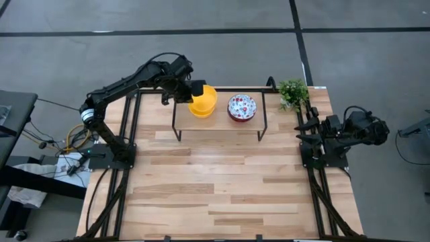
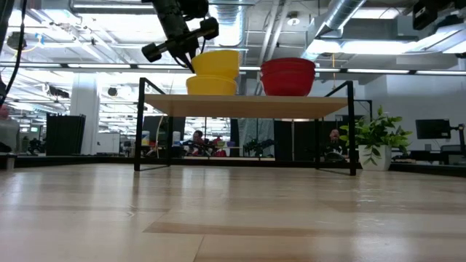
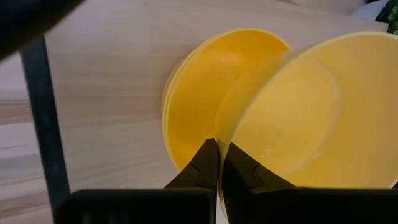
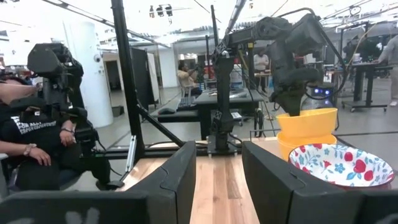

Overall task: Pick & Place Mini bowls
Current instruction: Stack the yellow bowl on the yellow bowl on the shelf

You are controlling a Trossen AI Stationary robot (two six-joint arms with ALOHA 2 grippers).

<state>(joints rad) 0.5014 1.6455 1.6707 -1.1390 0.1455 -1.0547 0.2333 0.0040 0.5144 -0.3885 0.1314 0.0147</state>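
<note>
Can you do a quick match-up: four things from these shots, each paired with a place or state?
Things:
1. left claw
2. right claw
3. red bowls
4. plant

Places/states:
A. stacked on the shelf, beside the yellow stack
B. on the table by the shelf's right end
C. shut on the rim of the top yellow bowl
D. open, at the table's right edge, holding nothing

Pairs: 1-C, 2-D, 3-A, 4-B
</note>
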